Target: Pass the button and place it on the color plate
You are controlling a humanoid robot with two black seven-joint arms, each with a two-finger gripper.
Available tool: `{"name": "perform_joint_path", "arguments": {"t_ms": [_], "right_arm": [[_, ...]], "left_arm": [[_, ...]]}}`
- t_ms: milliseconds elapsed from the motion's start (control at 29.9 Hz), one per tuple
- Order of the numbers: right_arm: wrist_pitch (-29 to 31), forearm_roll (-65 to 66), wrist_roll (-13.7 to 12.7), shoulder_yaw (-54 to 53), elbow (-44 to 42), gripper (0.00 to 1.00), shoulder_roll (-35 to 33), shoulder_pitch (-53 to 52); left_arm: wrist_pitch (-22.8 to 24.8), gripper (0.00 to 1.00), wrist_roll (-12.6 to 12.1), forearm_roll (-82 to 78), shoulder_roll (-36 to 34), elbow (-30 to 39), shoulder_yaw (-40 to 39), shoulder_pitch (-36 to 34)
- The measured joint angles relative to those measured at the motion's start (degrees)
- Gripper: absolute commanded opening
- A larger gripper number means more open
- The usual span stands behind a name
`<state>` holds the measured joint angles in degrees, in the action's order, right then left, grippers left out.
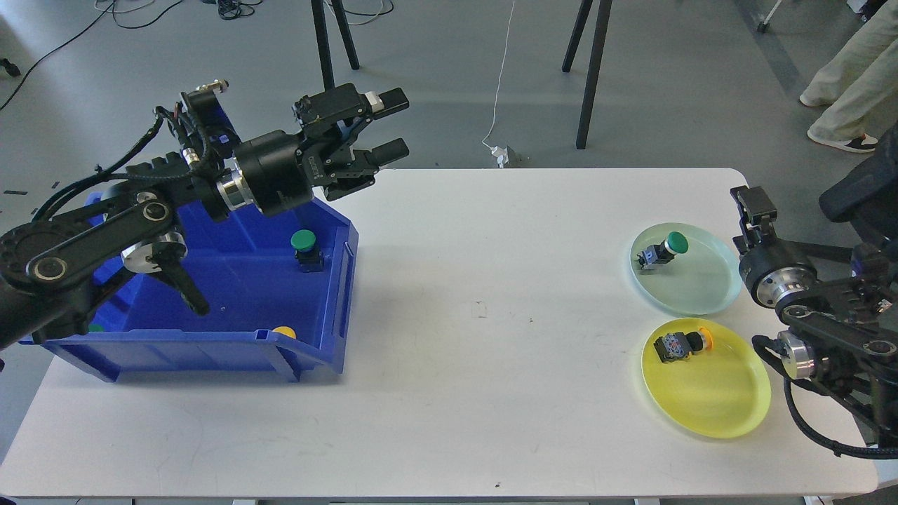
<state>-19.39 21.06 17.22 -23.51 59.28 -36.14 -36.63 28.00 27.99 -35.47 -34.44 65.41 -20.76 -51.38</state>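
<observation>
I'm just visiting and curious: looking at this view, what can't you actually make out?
- Yellow button in the bin: only its top shows in the head view; the bin's front wall hides the rest.
- Right gripper: seen small and end-on, so its fingers cannot be told apart.
- Bin's left part: covered by the left arm.
- Button on the yellow plate: too small to read details.

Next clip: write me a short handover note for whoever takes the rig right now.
Left gripper: open, empty, above the blue bin's far corner.
Right gripper: beside the green plate; open or shut is unclear.
Done: a green button lies on the green plate, a yellow button on the yellow plate.
Left: two more green buttons and a second yellow one in the bin.
</observation>
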Motion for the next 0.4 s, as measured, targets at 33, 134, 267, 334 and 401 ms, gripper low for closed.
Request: {"name": "perform_joint_path", "arguments": {"t_ms": [33,134,267,334,401], "right_arm": [[3.20,-0.40,-0.02,-3.03,2.07,1.00,-1.39,0.16],[17.93,-4.14,0.03,-12.60,7.43,1.00,-4.62,1.80],[40.86,-13.16,0.08,-22.48,8.86,1.00,-5.77,3.70],[45.63,-17.00,-0.05,-24.17,8.19,1.00,-5.84,3.88],[46.91,-18.96,-0.20,-24.06,7.78,1.00,-5.76,3.76]], "left_arm": [[0.00,0.92,0.00,2.17,-0.01,-1.02,-0.73,0.13],[-0.01,0.93,0.00,10.71,-0.29,-4.00,-3.97,0.94],[-0.01,0.95,0.00,18.39,-0.45,-9.63,-7.36,2.01],[-0.03,0.96,0.00,19.58,-0.15,-12.86,-8.03,2.56],[-0.03,0.96,0.00,19.93,0.33,-15.00,-8.24,3.49]]}}
